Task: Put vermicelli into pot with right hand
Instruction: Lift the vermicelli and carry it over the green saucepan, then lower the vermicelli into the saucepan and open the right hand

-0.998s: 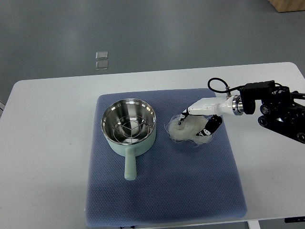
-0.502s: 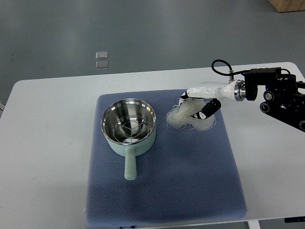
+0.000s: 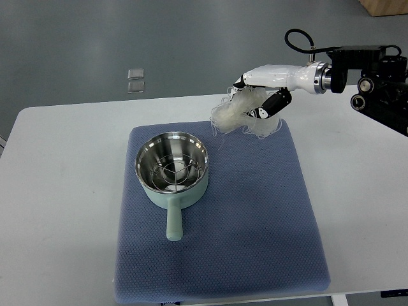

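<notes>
The vermicelli (image 3: 234, 115) is a pale, tangled clump of thin noodles. It hangs in the air under the right hand (image 3: 262, 97), above the far edge of the blue mat (image 3: 255, 217). The fingers (image 3: 270, 106) are curled around the top of the clump and pinch it, so loose strands dangle down on the left side and below. The clump is wider than it is tall, and its long side runs left to right.

The pot (image 3: 172, 169) is where the noodles must go. It sits on the mat, open and shiny inside, with a wire rack at the bottom. Its pale green handle (image 3: 173, 220) points toward the robot. The pot is to the left of the hand and closer to the robot. The noodles are near it but not over it yet.

So the hand likely needs to carry the clump left and toward the robot until it is right above the pot's opening, then let go. A few strands could catch on the rim.

The mat lies on a white counter (image 3: 64, 191). The left arm does not show.
</notes>
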You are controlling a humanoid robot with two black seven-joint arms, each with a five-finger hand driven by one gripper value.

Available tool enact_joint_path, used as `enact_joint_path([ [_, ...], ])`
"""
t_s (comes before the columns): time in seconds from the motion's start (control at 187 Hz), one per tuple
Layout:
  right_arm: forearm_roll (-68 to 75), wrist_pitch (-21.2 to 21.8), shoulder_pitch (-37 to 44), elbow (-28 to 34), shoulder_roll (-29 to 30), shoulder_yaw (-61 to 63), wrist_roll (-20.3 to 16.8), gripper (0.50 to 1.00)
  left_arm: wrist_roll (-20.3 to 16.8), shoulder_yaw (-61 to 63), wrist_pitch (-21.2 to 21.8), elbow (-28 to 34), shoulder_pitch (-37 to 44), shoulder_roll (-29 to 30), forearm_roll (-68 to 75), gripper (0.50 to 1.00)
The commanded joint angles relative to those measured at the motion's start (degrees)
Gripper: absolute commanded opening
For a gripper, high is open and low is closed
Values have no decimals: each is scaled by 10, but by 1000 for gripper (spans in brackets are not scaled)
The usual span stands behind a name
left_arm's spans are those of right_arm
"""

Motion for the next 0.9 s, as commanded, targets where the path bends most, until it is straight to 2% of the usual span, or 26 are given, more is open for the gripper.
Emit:
enact_joint_path([
  [0.0,12,6,17,1,15,12,0,500,0,0,0,1,0,0,0,1000],
  [0.256,15,-2,29,3,92,17,3,500,0,0,0,0,0,0,0,1000],
  [0.491,12,-4,7,0,165,38,5,500,0,0,0,0,0,0,0,1000],
  [0.753,10,-8,-25,-28,191,36,0,517,0,-1,0,1,0,0,0,1000],
  [0.849,6,-20,-36,-40,192,34,0,541,0,-1,-1,0,0,0,0,1000],
  [0.897,6,-30,-40,-48,192,32,-1,580,0,-1,0,1,0,0,0,1000],
])
